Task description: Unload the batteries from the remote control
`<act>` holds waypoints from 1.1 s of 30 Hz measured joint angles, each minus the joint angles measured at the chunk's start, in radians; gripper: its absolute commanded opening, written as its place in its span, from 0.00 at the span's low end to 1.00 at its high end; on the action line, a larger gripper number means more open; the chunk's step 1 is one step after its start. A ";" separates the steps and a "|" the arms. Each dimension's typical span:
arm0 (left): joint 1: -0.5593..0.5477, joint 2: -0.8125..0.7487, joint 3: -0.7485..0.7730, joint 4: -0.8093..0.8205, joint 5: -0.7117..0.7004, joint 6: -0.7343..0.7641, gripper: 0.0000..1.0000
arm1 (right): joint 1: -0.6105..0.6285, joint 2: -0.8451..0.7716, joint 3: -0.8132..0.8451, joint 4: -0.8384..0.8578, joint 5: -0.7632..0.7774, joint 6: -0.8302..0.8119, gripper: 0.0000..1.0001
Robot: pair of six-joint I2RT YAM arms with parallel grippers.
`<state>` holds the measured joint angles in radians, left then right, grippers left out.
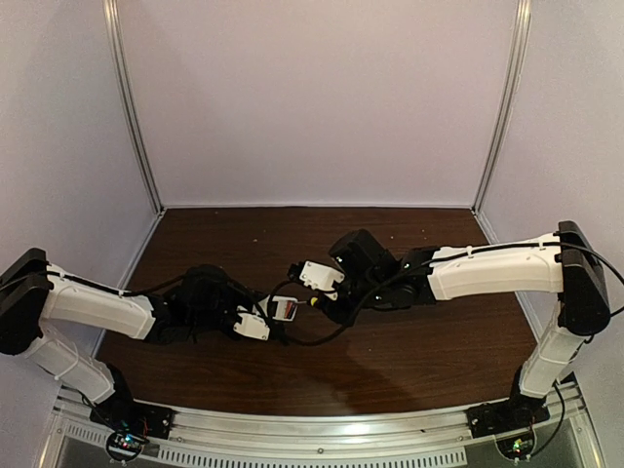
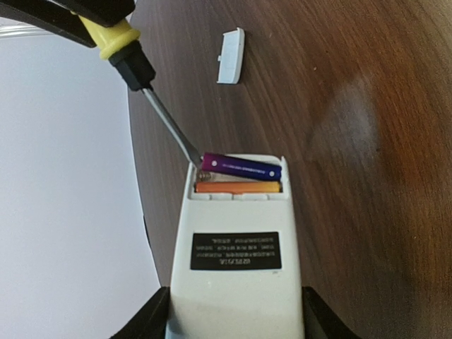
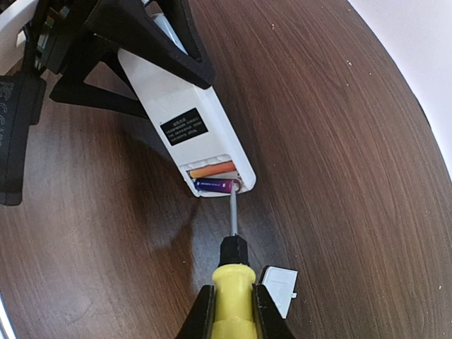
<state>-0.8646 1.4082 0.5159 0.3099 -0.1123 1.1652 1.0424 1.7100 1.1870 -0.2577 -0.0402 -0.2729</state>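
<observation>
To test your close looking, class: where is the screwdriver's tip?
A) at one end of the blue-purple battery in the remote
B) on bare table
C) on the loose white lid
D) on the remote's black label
A: the left wrist view shows the screwdriver tip against the end of the blue-purple battery in the open bay of the remote control; the lid lies apart.

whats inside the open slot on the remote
A blue-purple battery lies in the open slot of the remote, with the screwdriver tip at one end. Beside it sits what looks like an orange battery, partly hidden by the slot's rim. Whatever is under them is covered.
</observation>
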 measured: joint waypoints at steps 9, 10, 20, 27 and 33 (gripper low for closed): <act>0.002 0.000 0.000 0.000 -0.008 0.000 0.00 | 0.000 0.000 0.000 -0.003 -0.003 0.011 0.00; 0.002 0.000 0.000 0.000 -0.008 0.000 0.00 | 0.000 0.000 0.000 -0.004 -0.003 0.011 0.00; 0.002 0.000 0.000 -0.004 -0.008 -0.002 0.00 | 0.000 0.000 0.000 -0.010 -0.003 0.011 0.00; 0.004 0.000 0.000 -0.006 -0.023 -0.006 0.00 | 0.000 0.000 0.000 -0.028 -0.003 0.011 0.00; 0.017 0.000 0.005 0.030 -0.034 -0.015 0.00 | -0.003 -0.016 0.000 -0.086 -0.003 0.011 0.00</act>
<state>-0.8478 1.4082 0.5209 0.3401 -0.1467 1.1500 1.0389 1.6936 1.1866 -0.3439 -0.0437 -0.2619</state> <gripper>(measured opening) 0.567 0.163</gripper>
